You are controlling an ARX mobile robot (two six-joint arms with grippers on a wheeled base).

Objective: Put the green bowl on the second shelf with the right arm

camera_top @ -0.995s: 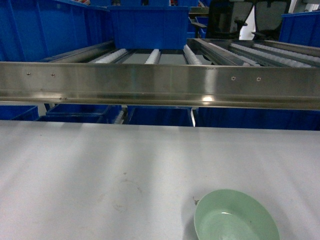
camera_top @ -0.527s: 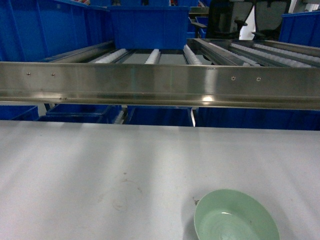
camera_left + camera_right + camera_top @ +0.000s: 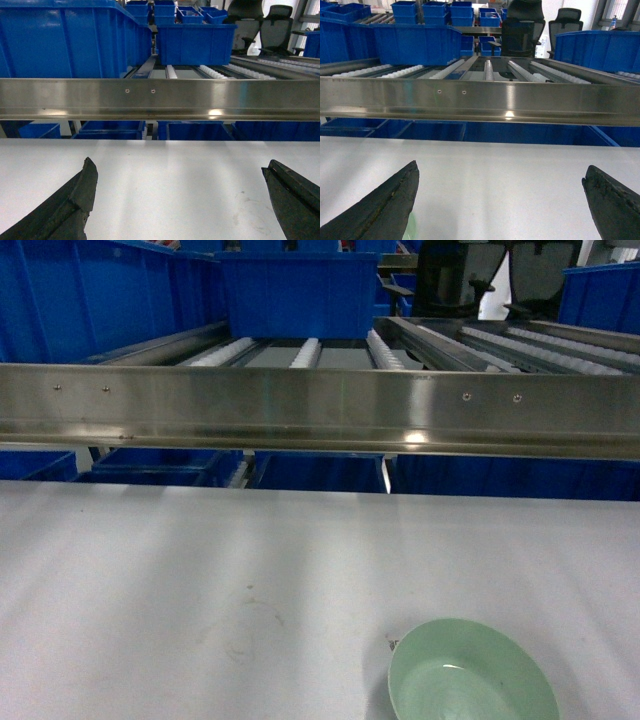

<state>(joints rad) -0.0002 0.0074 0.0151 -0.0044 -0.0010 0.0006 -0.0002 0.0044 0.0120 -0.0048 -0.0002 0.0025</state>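
Green bowl (image 3: pixel 472 672) upright on the grey-white table (image 3: pixel 200 570), near its front edge, right of centre.

Nothing touches the bowl; no arm shows in the head view. Second shelf (image 3: pixel 320 405) of the steel rack stands beyond the table's far edge, white rollers (image 3: pixel 305 352) running back to a blue crate (image 3: pixel 298 292). Right claw (image 3: pixel 502 202) spread wide over the table, holding nothing. Left claw (image 3: pixel 182 202) likewise wide apart, empty.

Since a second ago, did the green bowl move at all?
No. The green bowl sits at the same spot on the table, equally far below the steel shelf rail.
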